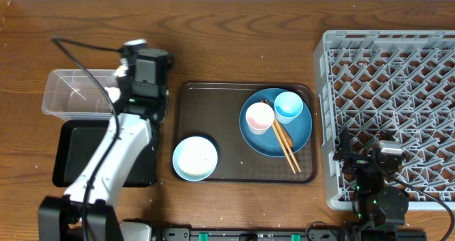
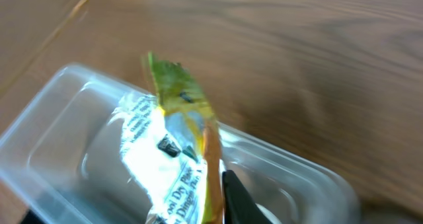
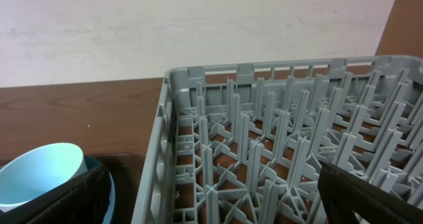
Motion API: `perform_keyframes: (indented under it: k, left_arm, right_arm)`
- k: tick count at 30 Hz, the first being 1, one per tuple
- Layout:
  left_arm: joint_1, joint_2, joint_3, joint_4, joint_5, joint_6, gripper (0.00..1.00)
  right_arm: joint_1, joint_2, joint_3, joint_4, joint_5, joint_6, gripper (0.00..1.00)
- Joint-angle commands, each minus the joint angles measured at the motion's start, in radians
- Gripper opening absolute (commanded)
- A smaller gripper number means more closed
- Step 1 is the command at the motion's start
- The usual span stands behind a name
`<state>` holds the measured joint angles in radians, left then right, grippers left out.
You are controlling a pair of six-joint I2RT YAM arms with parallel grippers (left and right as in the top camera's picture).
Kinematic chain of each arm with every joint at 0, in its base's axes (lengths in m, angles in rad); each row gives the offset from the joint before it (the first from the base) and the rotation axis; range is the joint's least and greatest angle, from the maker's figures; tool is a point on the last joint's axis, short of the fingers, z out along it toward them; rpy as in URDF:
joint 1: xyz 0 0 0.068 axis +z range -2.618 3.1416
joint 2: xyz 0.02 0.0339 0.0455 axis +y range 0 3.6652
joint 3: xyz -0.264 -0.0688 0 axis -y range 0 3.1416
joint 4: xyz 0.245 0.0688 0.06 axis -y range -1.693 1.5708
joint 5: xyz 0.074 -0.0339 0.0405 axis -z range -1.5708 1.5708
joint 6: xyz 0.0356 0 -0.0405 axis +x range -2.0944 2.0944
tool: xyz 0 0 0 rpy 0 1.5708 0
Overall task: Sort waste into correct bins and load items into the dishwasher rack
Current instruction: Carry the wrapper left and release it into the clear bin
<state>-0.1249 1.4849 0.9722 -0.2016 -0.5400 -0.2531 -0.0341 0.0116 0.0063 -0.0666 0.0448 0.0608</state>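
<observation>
Hanging over the right end of the clear tub (image 1: 53,92) at the left of the overhead frame, the left gripper (image 1: 128,63) has the yellow-green and silver snack wrapper (image 2: 178,125) rising beside its one visible dark finger (image 2: 232,196). The contact point is cut off at the bottom edge of the wrist view, so I cannot tell whether the jaws clamp it. At lower right, the right gripper (image 3: 211,174) stands wide apart and empty over the grey rack (image 1: 387,42), while the blue plate (image 1: 302,138), both cups and the chopsticks (image 1: 284,145) sit on the brown tray (image 1: 227,92) at centre.
</observation>
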Motion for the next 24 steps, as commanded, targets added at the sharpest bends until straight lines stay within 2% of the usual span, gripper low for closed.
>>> perform_keyframes:
  k: [1, 2, 3, 6, 7, 8, 9, 10, 12, 15, 18, 24]
  left_arm:
    - [0.06, 0.061, -0.008, -0.002, -0.04, -0.232, 0.17]
    - [0.077, 0.079, -0.008, 0.002, -0.023, -0.267, 0.17]
    - [0.089, 0.094, -0.008, 0.007, -0.006, -0.283, 0.22]
    - [0.122, 0.136, -0.008, 0.038, 0.056, -0.288, 0.28]
    - [0.13, 0.144, -0.008, 0.046, 0.071, -0.287, 0.33]
    - [0.137, 0.15, -0.008, 0.052, 0.087, -0.287, 0.41]
    - [0.139, 0.15, -0.008, 0.053, 0.089, -0.287, 0.56]
    - [0.14, 0.148, -0.008, 0.059, 0.087, -0.286, 0.65]
    - [0.139, 0.135, -0.008, 0.069, 0.088, -0.273, 0.75]
    - [0.126, 0.087, -0.008, 0.055, 0.089, -0.216, 0.77]
    - [0.097, 0.01, -0.008, 0.024, 0.095, -0.212, 0.78]
    - [0.021, -0.134, -0.008, -0.062, 0.261, -0.212, 0.82]
  right_arm:
    - [0.021, -0.007, -0.001, -0.003, 0.007, 0.01, 0.99]
    - [0.021, -0.007, -0.001, -0.003, 0.007, 0.01, 0.99]
    - [0.021, -0.007, -0.001, -0.003, 0.007, 0.01, 0.99]
    - [0.021, -0.007, -0.001, -0.003, 0.007, 0.009, 0.99]
    - [0.021, -0.007, -0.001, -0.003, 0.007, 0.01, 0.99]
    - [0.021, -0.007, -0.001, -0.003, 0.007, 0.01, 0.99]
    - [0.021, -0.007, -0.001, -0.003, 0.007, 0.01, 0.99]
    - [0.021, -0.007, -0.001, -0.003, 0.007, 0.01, 0.99]
    - [0.021, -0.007, -0.001, -0.003, 0.007, 0.01, 0.99]
    - [0.021, -0.007, -0.001, -0.003, 0.007, 0.01, 0.99]
    - [0.021, -0.007, -0.001, -0.003, 0.007, 0.01, 0.99]
    - [0.021, -0.007, -0.001, -0.003, 0.007, 0.01, 0.99]
